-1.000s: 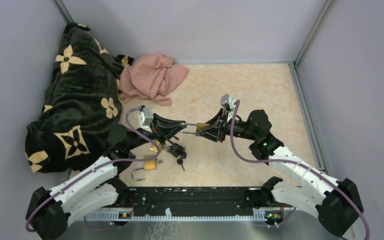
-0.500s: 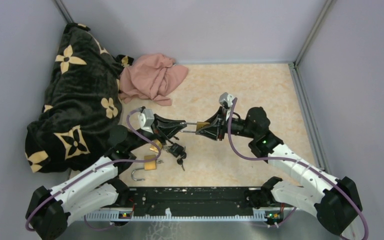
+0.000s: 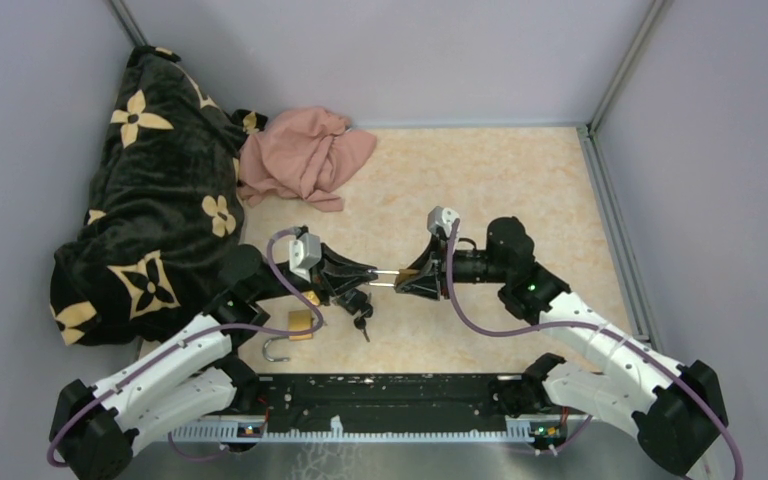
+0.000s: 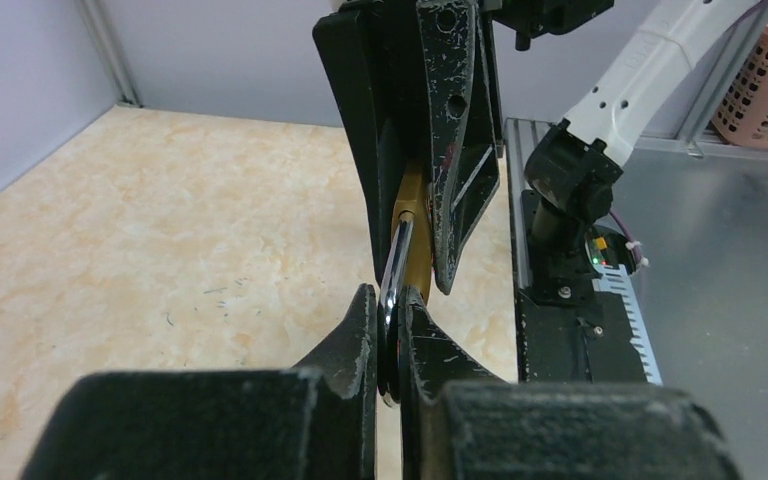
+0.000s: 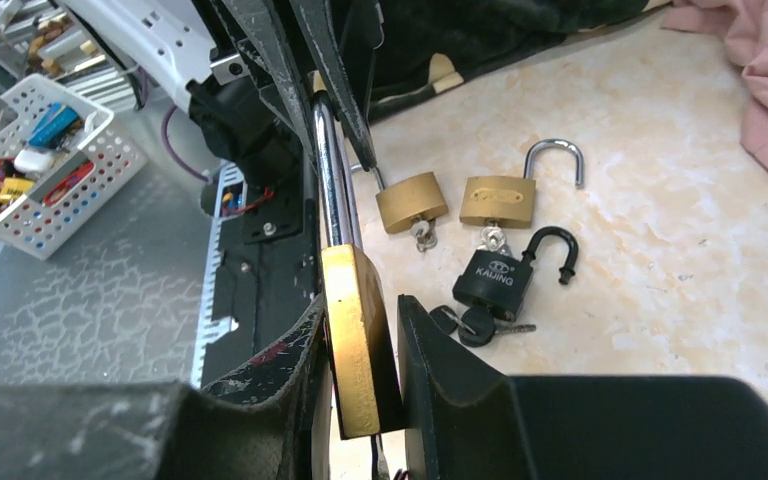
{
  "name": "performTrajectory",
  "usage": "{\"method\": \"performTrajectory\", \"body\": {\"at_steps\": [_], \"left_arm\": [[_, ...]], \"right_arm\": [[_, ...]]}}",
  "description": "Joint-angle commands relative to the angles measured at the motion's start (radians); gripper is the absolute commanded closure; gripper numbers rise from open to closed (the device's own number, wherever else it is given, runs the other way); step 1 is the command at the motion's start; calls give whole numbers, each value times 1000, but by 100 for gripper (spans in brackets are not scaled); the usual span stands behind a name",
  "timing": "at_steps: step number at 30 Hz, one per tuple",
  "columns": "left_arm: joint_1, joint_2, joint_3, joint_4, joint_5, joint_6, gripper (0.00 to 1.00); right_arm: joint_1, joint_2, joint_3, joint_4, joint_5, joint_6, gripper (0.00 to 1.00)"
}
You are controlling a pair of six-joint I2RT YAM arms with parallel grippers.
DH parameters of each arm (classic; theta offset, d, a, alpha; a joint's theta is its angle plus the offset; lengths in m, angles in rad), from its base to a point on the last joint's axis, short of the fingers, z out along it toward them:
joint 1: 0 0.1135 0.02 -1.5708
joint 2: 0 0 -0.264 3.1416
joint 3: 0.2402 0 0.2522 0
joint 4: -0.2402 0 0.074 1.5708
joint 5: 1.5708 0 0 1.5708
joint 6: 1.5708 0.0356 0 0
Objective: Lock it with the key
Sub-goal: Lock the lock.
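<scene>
A long-shackle brass padlock (image 3: 406, 275) hangs in the air between my two grippers. My right gripper (image 3: 412, 277) is shut on its brass body (image 5: 358, 335). My left gripper (image 3: 362, 272) is shut on the end of its silver shackle (image 4: 396, 268). The shackle (image 5: 329, 180) runs straight from the body up into the left fingers (image 5: 305, 60). In the left wrist view the right fingers (image 4: 455, 150) clamp the brass body (image 4: 415, 210). Something dark hangs under the body; I cannot tell if it is a key.
On the table below lie a black padlock (image 5: 505, 278) with keys (image 5: 475, 322), a small brass padlock (image 5: 412, 203), and a brass padlock with an open shackle (image 5: 500, 200). A dark flowered blanket (image 3: 150, 190) and pink cloth (image 3: 305, 155) lie at the back left.
Both grippers have come down and toward the near edge with the padlock still held between them. The padlock now lies nearly level.
</scene>
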Motion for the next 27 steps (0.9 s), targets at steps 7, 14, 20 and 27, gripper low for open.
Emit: {"method": "performTrajectory", "body": {"at_steps": [7, 14, 20, 27], "left_arm": [[-60, 1, 38, -170, 224, 74, 100], [29, -17, 123, -288, 160, 245, 100], [30, -11, 150, -398, 170, 342, 100], [31, -16, 153, -422, 130, 371, 100]], "right_arm": [[32, 7, 120, 130, 102, -61, 100], [32, 10, 120, 17, 77, -166, 88], [32, 24, 117, -38, 100, -205, 71], [31, 23, 119, -113, 97, -231, 33]]}}
